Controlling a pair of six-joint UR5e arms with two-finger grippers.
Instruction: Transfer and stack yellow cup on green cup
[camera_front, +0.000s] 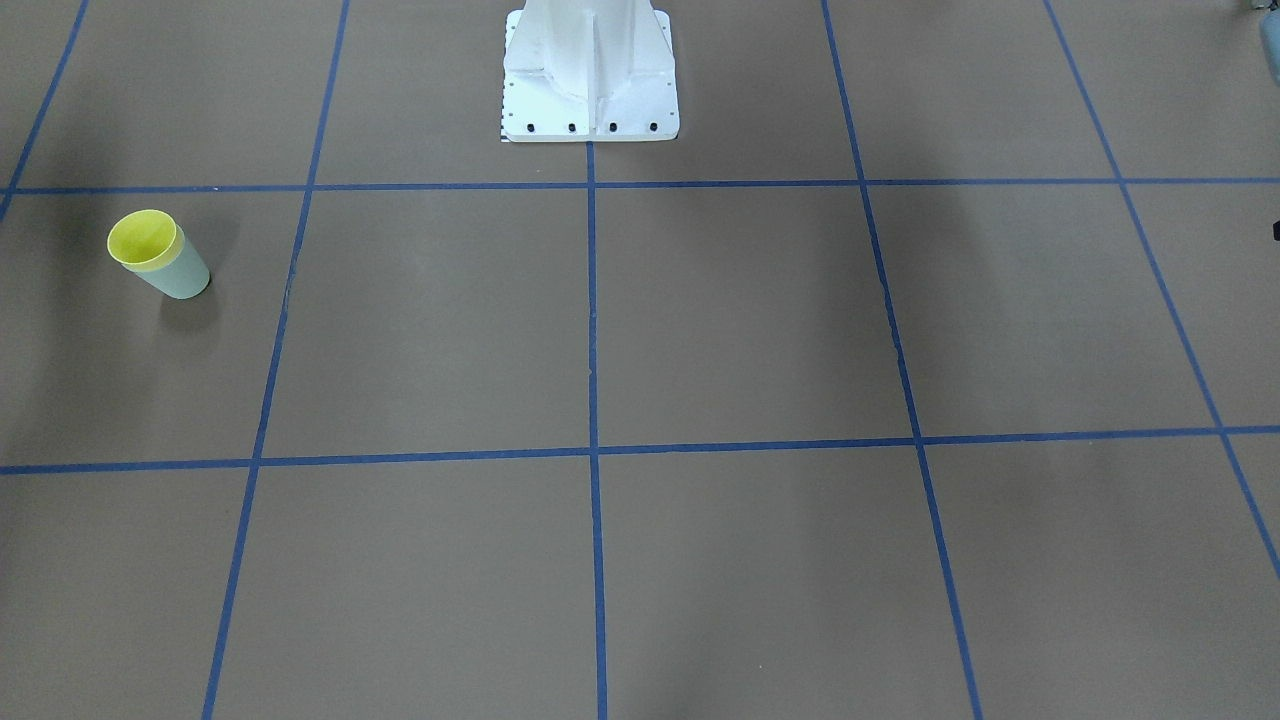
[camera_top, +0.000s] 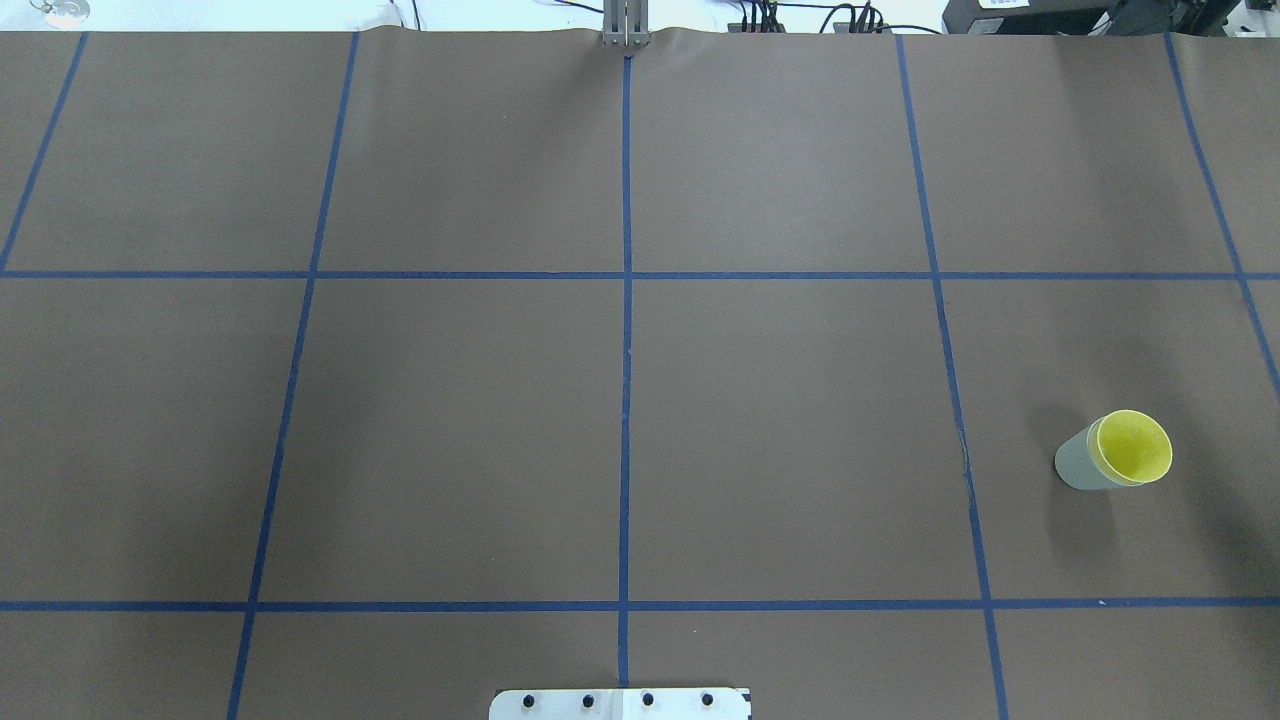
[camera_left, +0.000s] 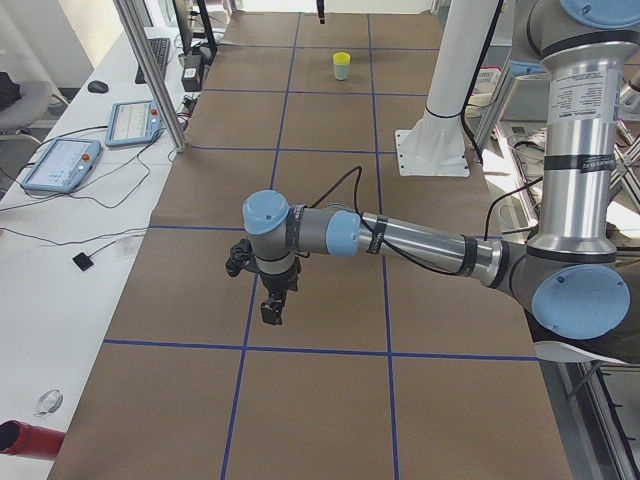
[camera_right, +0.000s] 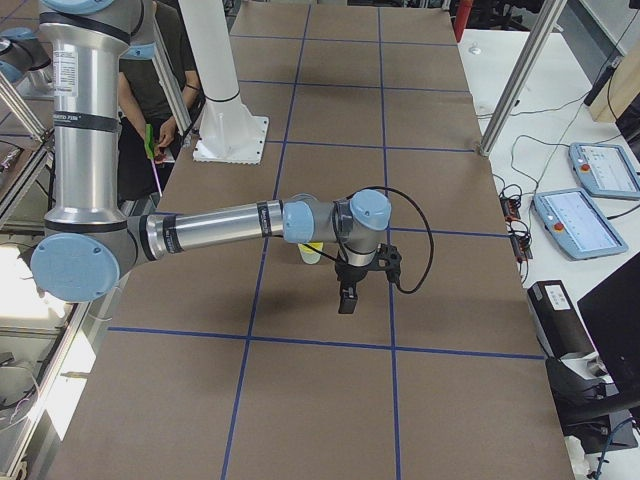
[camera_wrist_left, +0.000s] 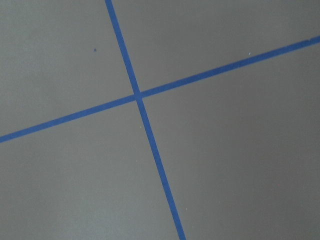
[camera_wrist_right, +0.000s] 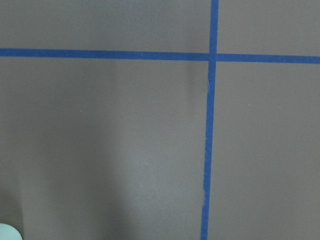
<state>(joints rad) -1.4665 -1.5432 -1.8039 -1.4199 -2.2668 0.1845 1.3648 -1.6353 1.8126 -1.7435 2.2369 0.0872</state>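
The left arm (camera_left: 420, 240) is rising from its base, folding at a low elbow and stretching its forearm level out over the worktop (camera_top: 780, 420), with the wrist turning the left gripper (camera_left: 272, 305) straight down well above the surface. The right arm (camera_right: 210, 228) is mirroring that pose at the far end, with the right gripper (camera_right: 347, 295) hanging fingers-down. Each gripper is appearing only in a side view; the left one is open, but I cannot tell whether the right one is released or clenched. Neither is holding anything visible.

The yellow cup (camera_top: 1135, 447) is sitting nested inside the green cup (camera_top: 1078, 468), and the pair is standing upright on the worktop on the robot's right side. They are resting near the right gripper but apart from it, partly hidden behind that forearm in the right-side view, and well apart from the left gripper.

The overhead and front-facing views are showing the stacked cups clearly but no arms; the side views are supplying the arms. Both wrist cameras are showing mostly bare worktop crossed by blue tape lines (camera_wrist_left: 137, 96).
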